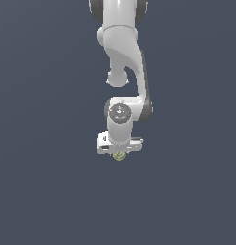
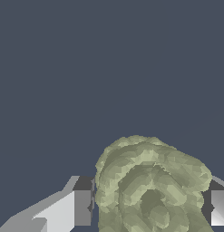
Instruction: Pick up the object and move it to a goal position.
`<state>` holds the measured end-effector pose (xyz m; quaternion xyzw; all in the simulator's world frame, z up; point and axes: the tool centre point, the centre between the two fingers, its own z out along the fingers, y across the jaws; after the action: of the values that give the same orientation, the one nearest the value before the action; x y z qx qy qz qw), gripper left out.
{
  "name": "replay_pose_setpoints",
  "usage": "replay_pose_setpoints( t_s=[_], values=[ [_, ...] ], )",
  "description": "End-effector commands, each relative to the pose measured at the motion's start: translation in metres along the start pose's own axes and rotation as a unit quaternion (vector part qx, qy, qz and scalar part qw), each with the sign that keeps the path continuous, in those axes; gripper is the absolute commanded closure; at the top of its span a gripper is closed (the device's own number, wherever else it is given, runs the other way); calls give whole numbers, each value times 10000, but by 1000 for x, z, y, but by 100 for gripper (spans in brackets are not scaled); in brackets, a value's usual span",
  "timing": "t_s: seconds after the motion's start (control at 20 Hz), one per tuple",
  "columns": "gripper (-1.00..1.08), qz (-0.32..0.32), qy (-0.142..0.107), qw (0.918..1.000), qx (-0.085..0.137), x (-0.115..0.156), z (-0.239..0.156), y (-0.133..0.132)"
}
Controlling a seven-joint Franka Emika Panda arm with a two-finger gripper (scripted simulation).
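While the white two-fingered end effector (image 1: 119, 152) hangs low in the middle of the exterior view, the small bumpy olive-yellow and pale green lump (image 2: 149, 190) sits between its grey fingers (image 2: 82, 207), which look closed against its sides. I would judge that a firm, centred squeeze matters before any lift. Nothing else lies on the plain dark blue-grey table (image 1: 38, 191), so nothing blocks the way.

A glossy white jointed robot arm (image 1: 123, 72) with dark grey joint seams ends in a white end effector (image 1: 119, 152) tipped by grey and black fingers (image 2: 82, 204). The bumpy roundish lump (image 2: 149, 190) is mottled olive-yellow and pale green. Flat slate-blue worktop (image 1: 43, 182) surrounds everything.
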<state>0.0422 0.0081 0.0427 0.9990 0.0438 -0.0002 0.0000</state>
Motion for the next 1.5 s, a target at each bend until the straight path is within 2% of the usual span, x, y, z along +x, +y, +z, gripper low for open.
replay_pose_setpoints(
  t_s=[0.0,0.35,0.65,1.45],
  values=[
    [108,0,0,10000,0,0,0,0],
    [108,0,0,10000,0,-8,-12,6],
    [108,0,0,10000,0,-25,-36,19],
    [108,1,3,10000,9,-105,-155,83]
  ],
)
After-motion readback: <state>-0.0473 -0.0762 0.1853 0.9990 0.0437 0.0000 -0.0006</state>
